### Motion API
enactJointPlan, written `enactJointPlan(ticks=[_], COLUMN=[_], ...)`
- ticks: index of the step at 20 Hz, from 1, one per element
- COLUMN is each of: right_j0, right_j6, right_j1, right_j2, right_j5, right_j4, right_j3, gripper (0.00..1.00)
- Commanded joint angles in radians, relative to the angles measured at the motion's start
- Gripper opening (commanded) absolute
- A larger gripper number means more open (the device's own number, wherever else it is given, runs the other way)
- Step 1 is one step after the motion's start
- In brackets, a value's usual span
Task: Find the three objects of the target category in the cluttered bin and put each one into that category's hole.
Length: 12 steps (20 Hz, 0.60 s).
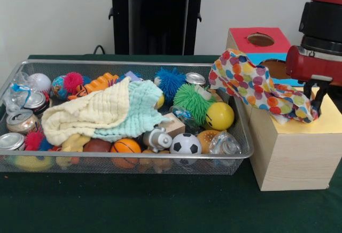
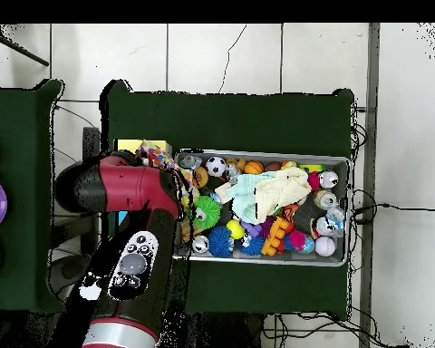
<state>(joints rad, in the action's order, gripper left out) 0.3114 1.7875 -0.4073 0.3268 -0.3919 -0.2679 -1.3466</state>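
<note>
One polka-dot cloth point(image 1: 256, 86) hangs stretched from the wire-mesh bin's point(image 1: 133, 158) right corner across to the yellow top of the pale wooden box point(image 1: 331, 122). My gripper point(image 1: 313, 105) stands over that yellow top and is shut on the cloth's right end. The yellow box's hole is hidden under the cloth and gripper. In the overhead view the cloth point(image 2: 154, 156) lies by the yellow box point(image 2: 129, 145), left of the bin point(image 2: 343, 165), and my red arm point(image 2: 121, 186) covers the gripper. No other polka-dot cloth shows in the bin.
A blue-topped box with a hole point(image 1: 275, 67) and a red-topped box with a hole point(image 1: 261, 39) stand behind the yellow one. The bin holds a cream cloth point(image 1: 85, 114), a mint cloth point(image 1: 140, 110), balls, spiky toys and cans point(image 1: 21, 121).
</note>
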Motion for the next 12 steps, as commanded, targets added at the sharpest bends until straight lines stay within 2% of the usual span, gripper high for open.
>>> enactJointPlan(ticks=[1, 7, 12], right_j0=[-0.092, -0.107, -0.125], right_j6=[0.129, 0.124, 0.111], right_j1=[0.092, 0.059, 0.041], right_j2=[-0.086, -0.104, -0.128], right_j5=[0.011, 0.089, 0.095], right_j4=[0.047, 0.074, 0.072], right_j3=[-0.175, -0.232, -0.248], gripper=[0.0, 0.0, 0.0])
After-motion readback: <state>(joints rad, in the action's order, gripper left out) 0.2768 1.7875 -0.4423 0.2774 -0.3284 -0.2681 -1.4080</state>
